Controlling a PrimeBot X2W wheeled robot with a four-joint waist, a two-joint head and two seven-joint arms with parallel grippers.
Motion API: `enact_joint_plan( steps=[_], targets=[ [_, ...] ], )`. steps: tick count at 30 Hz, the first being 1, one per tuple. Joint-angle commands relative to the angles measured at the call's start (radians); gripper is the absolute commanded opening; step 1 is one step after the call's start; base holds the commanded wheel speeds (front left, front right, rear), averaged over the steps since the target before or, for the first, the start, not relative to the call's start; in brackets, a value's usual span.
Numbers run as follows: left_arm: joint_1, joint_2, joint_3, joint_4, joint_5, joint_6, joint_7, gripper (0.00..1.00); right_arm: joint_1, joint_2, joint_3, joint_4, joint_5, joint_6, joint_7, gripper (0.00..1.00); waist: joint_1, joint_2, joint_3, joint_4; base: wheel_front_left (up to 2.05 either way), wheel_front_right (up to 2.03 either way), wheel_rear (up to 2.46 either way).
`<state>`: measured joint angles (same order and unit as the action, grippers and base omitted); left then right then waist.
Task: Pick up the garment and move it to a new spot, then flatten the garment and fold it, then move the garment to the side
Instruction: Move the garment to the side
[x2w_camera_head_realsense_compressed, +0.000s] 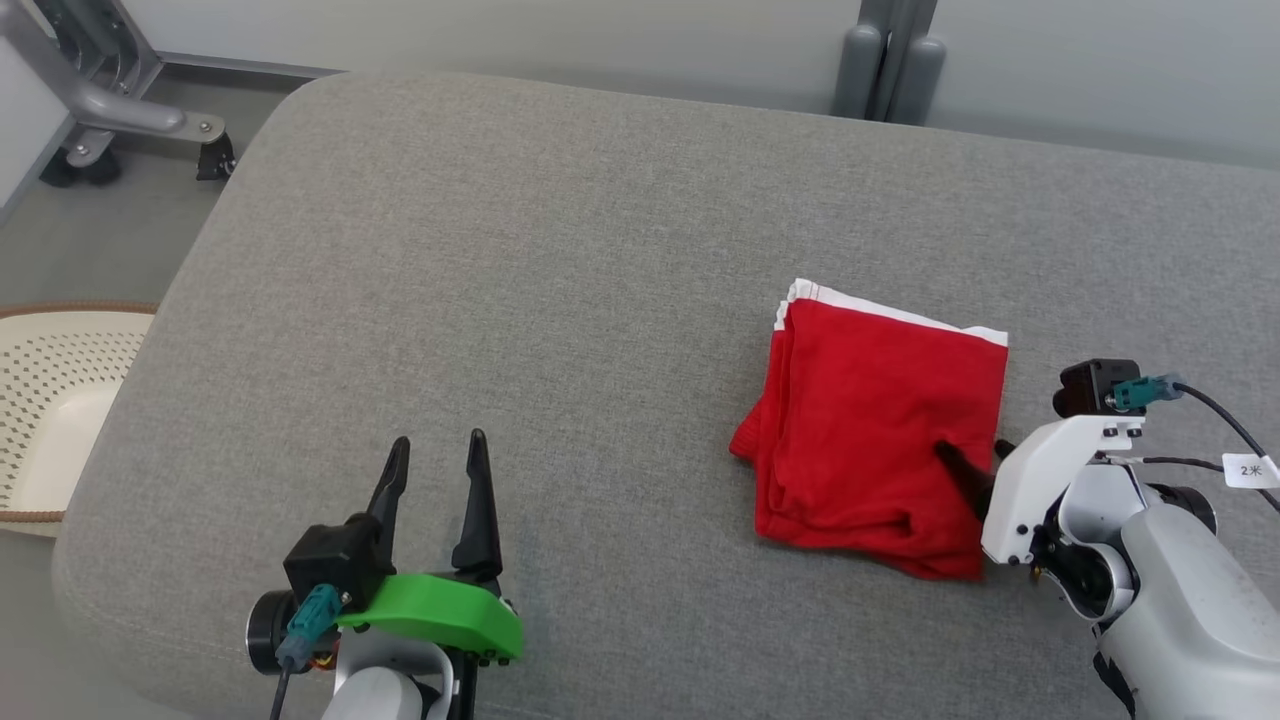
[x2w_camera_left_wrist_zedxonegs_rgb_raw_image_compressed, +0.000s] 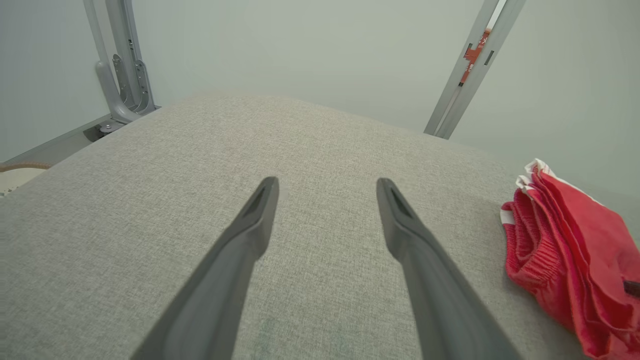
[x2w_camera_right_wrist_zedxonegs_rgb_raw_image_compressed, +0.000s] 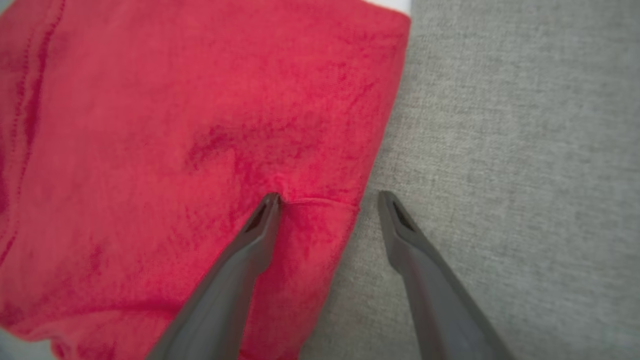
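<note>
The garment (x2w_camera_head_realsense_compressed: 880, 430), a pair of red shorts with a white hem, lies at about four o'clock on the grey cloth-covered desk (x2w_camera_head_realsense_compressed: 500, 250). It is already in a compact, layered rectangle, so the pick-up, the flattening and the fold look done. What seems left is the last step, moving it to the side, though it already sits well toward the right of the desk, and I cannot tell whether that counts as its final spot. The right tool (x2w_camera_head_realsense_compressed: 970, 448) is released and spread wide across the garment's three o'clock edge. One of its fingers (x2w_camera_right_wrist_zedxonegs_rgb_raw_image_compressed: 250, 240) presses a small pucker into the red cloth and the other stands on bare grey fabric just beside it, so nothing is gripped. The left tool (x2w_camera_head_realsense_compressed: 437, 440) is also released, at seven o'clock over bare desk, well apart from the garment. By count there are one garment, two tools, one desk, one cream perforated basket (x2w_camera_head_realsense_compressed: 70, 308) on the floor at nine o'clock, and one wheeled metal frame (x2w_camera_head_realsense_compressed: 100, 100) at eleven o'clock.
</note>
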<state>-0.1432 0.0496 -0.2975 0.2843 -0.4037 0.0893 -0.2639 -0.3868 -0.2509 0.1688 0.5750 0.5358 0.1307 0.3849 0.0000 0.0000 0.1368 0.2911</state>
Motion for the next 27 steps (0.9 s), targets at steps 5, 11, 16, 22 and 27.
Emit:
enact_joint_plan(
  steps=[5, 11, 16, 22, 27],
  targets=[
    [-0.009, 0.003, 0.007, 0.002, 0.025, 0.000, 0.000, 1.00, -0.037, 0.017, 0.036, 0.073, 0.015, 0.000, -0.019, 0.06, 0.0000, 0.0000, -0.001, -0.004, 0.00, 0.00, 0.00],
    [-0.006, 0.002, 0.015, 0.001, 0.055, -0.013, 0.000, 1.00, -0.086, 0.002, 0.090, 0.071, 0.038, 0.000, -0.072, 0.00, 0.0000, 0.0000, 0.002, -0.080, 0.00, 0.00, 0.00],
    [-0.012, 0.002, 0.002, -0.009, 0.057, -0.024, 0.000, 1.00, -0.113, -0.046, 0.135, 0.035, 0.045, 0.000, -0.093, 0.00, 0.0000, 0.0000, 0.010, -0.205, 0.00, 0.00, 0.00],
    [-0.038, 0.003, -0.023, -0.021, 0.058, -0.025, 0.000, 1.00, -0.136, -0.111, 0.159, -0.020, 0.042, 0.000, -0.087, 0.00, 0.0000, 0.0000, 0.042, -0.384, 0.00, 0.00, 0.00],
    [-0.066, 0.004, -0.036, -0.016, 0.075, -0.031, 0.000, 1.00, -0.147, -0.114, 0.159, -0.046, 0.040, 0.000, -0.098, 0.00, 0.0000, 0.0000, 0.074, -0.509, 0.00, 0.00, 0.00]
  ],
)
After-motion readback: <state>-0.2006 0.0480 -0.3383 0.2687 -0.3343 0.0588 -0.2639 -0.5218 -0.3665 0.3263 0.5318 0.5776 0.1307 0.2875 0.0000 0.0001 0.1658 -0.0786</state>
